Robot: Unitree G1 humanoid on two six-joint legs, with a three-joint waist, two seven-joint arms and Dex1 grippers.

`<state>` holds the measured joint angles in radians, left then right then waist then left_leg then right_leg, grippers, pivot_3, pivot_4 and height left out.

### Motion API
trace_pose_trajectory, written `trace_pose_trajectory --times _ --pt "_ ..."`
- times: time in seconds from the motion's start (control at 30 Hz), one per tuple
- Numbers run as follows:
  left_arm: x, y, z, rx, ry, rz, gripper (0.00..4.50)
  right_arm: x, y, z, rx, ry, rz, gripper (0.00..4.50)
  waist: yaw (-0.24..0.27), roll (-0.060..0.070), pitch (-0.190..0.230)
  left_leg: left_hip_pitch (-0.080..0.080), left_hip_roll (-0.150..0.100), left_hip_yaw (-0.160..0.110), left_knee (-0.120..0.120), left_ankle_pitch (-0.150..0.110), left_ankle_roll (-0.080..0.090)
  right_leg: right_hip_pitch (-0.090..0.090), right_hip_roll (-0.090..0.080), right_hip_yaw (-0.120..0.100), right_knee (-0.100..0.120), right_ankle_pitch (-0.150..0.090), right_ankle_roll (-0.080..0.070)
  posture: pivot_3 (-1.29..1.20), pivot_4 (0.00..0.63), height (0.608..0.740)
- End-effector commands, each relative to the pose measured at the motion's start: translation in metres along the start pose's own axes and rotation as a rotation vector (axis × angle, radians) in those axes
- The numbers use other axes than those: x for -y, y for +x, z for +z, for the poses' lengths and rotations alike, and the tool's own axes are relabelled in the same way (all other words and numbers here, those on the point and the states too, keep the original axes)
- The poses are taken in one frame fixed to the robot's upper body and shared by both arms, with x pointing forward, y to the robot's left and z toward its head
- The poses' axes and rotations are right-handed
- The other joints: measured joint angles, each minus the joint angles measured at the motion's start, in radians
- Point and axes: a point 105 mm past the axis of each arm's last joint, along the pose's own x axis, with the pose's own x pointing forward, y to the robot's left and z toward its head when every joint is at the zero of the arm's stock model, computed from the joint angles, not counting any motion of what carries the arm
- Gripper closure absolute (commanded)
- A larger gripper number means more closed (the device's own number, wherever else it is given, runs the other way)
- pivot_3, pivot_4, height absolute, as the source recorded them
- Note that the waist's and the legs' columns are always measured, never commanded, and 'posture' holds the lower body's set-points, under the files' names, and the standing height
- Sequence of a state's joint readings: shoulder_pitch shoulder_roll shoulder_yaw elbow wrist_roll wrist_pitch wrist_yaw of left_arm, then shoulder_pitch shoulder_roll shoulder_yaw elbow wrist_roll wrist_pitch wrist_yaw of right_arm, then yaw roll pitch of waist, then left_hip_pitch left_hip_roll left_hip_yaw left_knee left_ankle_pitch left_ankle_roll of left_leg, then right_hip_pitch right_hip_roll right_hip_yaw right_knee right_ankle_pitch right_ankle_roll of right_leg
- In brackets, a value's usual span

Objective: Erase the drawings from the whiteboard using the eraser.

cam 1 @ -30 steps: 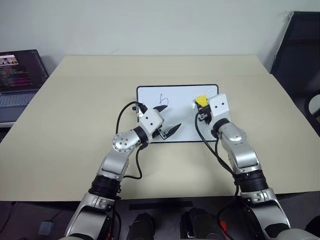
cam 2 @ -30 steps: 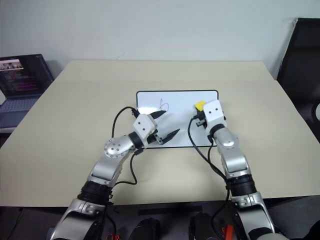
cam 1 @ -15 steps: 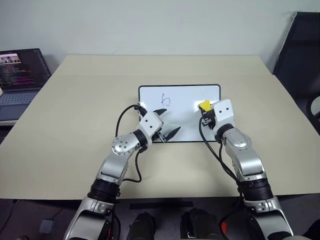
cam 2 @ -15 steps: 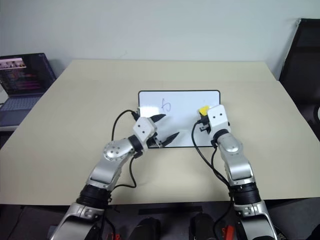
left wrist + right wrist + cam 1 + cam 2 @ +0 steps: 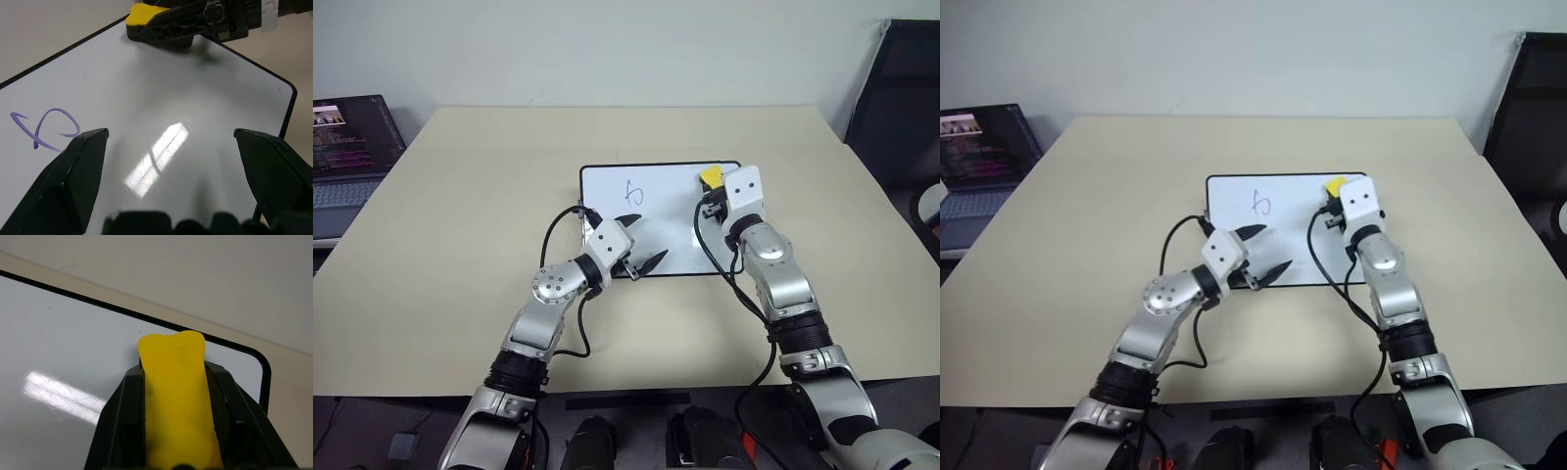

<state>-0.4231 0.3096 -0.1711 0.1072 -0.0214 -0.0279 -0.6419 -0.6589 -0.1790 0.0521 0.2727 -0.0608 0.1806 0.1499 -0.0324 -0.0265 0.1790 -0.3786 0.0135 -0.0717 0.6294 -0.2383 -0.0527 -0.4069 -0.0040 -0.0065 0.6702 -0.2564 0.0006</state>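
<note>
The right hand [image 5: 712, 193] is clamped on the eraser [image 5: 710, 176] at the board's [image 5: 666, 230] far right corner, positioned for wiping, while the left hand [image 5: 641, 240], jaws spread and empty, hovers over the board beside the remaining squiggle [image 5: 633, 192].

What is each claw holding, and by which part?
Right claw grips the eraser by its long sides, one end sticking out. Left claw is open, holding nothing.
</note>
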Motion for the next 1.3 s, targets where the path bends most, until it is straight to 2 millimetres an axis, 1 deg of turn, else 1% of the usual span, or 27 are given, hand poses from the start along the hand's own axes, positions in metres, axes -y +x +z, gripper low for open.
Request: trace_pose_trajectory --times 0.03,0.13,0.27,0.4,0.53,0.63,0.7,0.83,1.0,1.1,1.17,1.3 --pt "0.001 -0.001 0.014 0.044 0.035 0.005 0.0 -0.002 -0.007 -0.019 -0.071 -0.007 0.01 3.24 0.0 0.0 0.0 0.0 0.0 0.0 0.0 0.0 0.0 0.0 0.0 0.0 0.001 0.0 0.0 0.0 0.15 0.74" --pt "0.002 -0.003 0.014 0.042 0.035 0.006 0.0 -0.005 -0.015 -0.026 -0.099 -0.005 0.023 3.24 0.001 0.0 0.0 0.001 0.0 -0.001 0.0 0.0 0.0 0.0 0.0 0.0 0.002 0.0 0.0 0.0 0.15 0.74" --pt "0.004 -0.004 0.014 0.039 0.035 0.004 0.0 -0.017 -0.039 -0.045 -0.154 0.014 0.063 3.24 0.003 0.0 0.0 0.001 0.0 -0.002 0.0 0.0 0.0 0.001 0.0 0.0 0.001 0.0 0.0 0.0 0.15 0.74" --pt "0.006 -0.004 0.015 0.043 0.035 0.0 0.0 -0.018 -0.048 -0.048 -0.166 0.029 0.066 3.24 0.0 0.0 0.0 0.002 0.0 0.0 0.001 0.0 0.0 0.001 0.0 0.0 0.002 0.0 0.0 0.0 0.15 0.74" --pt "0.006 -0.004 0.018 0.05 0.036 -0.002 0.0 -0.012 -0.047 -0.031 -0.095 0.084 0.065 3.24 0.001 0.0 0.0 0.003 0.0 -0.001 0.001 0.0 0.0 0.001 0.0 -0.001 0.002 0.0 0.0 0.0 0.15 0.74" --pt "0.007 -0.006 0.017 0.048 0.037 -0.002 0.0 -0.01 -0.047 -0.014 -0.025 0.09 0.086 3.24 0.001 0.0 0.0 0.001 0.0 -0.001 0.0 0.0 0.0 0.001 0.001 -0.001 0.0 0.0 0.0 0.0 0.15 0.74" --pt "0.006 -0.006 0.017 0.046 0.039 -0.002 0.0 -0.008 -0.048 -0.007 -0.002 0.082 0.1 3.24 0.0 0.0 0.0 0.0 0.0 -0.001 0.0 0.0 0.0 0.0 0.001 -0.001 -0.002 0.0 0.0 0.0 0.15 0.74" --pt "-0.002 -0.009 0.016 0.04 0.044 0.042 0.0 -0.004 -0.051 0.01 0.056 0.054 0.121 3.24 0.003 0.001 0.001 -0.004 0.0 -0.003 -0.002 0.0 0.0 0.0 0.0 -0.002 -0.007 0.0 0.0 0.0 0.15 0.74" --pt "-0.018 -0.021 0.016 0.027 0.045 0.184 0.0 -0.009 -0.049 0.014 0.076 0.059 0.136 3.24 0.002 0.002 0.002 -0.004 0.0 -0.003 -0.002 -0.001 0.0 0.0 0.0 -0.001 -0.008 0.0 0.001 0.0 0.15 0.74" --pt "-0.022 -0.029 0.013 0.011 0.038 0.242 0.0 -0.014 -0.044 0.014 0.075 0.07 0.135 3.24 0.001 0.002 0.002 -0.004 0.001 -0.003 -0.002 -0.001 0.0 0.0 0.0 -0.001 -0.008 0.0 0.001 0.0 0.15 0.74" --pt "-0.027 -0.032 0.014 0.005 0.06 0.286 0.0 -0.017 -0.039 0.017 0.087 0.078 0.14 3.24 0.002 0.002 0.003 -0.004 0.001 -0.003 -0.002 0.0 0.0 0.0 0.0 -0.002 -0.007 0.0 0.0 0.0 0.15 0.74" --pt "-0.039 -0.043 0.007 -0.038 0.067 0.387 0.0 -0.023 -0.03 0.025 0.113 0.082 0.155 3.24 0.002 0.003 0.003 -0.003 0.0 -0.003 -0.002 0.0 0.0 0.0 0.0 -0.002 -0.007 0.0 0.0 0.0 0.15 0.74"
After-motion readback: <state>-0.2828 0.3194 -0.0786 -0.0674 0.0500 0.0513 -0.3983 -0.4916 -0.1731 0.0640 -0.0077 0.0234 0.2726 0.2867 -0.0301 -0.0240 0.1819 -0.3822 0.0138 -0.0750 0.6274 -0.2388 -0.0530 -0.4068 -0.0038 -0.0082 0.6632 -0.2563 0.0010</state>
